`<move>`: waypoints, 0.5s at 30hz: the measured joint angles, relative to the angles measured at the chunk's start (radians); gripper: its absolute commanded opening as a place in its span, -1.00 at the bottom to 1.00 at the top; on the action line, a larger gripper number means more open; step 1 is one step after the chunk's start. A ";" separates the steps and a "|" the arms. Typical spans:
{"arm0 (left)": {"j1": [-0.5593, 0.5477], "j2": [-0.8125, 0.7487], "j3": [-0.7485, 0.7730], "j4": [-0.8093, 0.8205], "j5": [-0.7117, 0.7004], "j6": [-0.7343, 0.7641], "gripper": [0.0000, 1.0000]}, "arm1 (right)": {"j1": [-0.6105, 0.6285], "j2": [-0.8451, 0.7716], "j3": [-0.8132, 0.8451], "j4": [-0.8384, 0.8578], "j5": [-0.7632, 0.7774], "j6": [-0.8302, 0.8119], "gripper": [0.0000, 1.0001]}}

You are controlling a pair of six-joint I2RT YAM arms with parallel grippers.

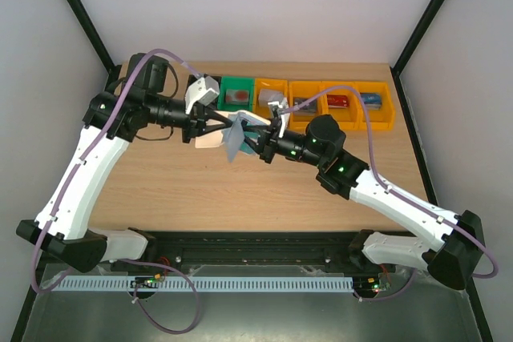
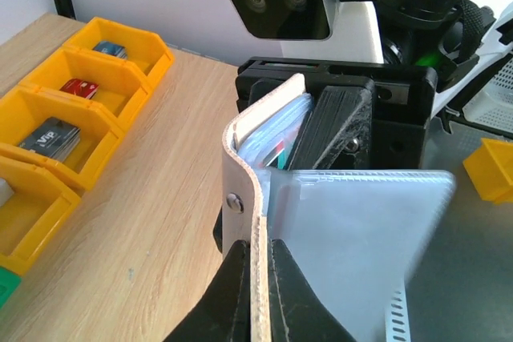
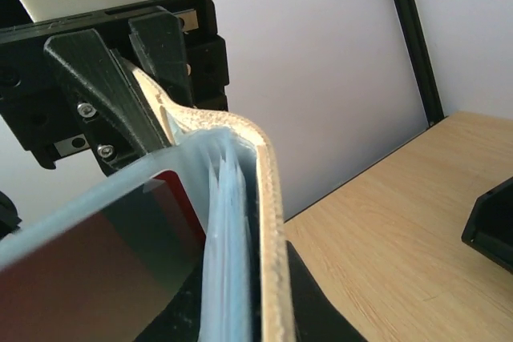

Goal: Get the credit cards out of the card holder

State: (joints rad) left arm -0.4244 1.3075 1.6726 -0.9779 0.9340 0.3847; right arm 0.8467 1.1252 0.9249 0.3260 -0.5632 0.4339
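A pale wooden table (image 1: 240,190) between white walls (image 1: 256,6) carries a row of bins (image 1: 337,86) along its far edge. Both arms reach inward above it; the left gripper (image 2: 258,252) and right gripper (image 1: 256,144) clamp opposite ends of the raised card holder (image 1: 237,138), credit cards (image 2: 278,152) inside its sleeves

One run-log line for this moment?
left jaws: shut on card holder | right jaws: shut on same holder | holder: aloft, open | credit cards: one visible inside
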 measured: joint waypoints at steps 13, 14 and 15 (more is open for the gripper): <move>-0.001 -0.005 -0.014 0.084 -0.194 -0.055 0.99 | 0.005 0.001 0.094 -0.127 0.235 0.105 -0.97; -0.010 -0.006 -0.019 0.093 -0.234 -0.056 0.99 | 0.005 0.008 0.115 -0.137 0.261 0.134 -0.97; -0.023 -0.006 -0.021 0.099 -0.270 -0.055 0.99 | 0.005 0.015 0.132 -0.143 0.285 0.153 -0.97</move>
State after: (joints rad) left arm -0.4477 1.3010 1.6512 -0.8787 0.6640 0.3298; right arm 0.8516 1.1404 1.0569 0.1829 -0.2783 0.5873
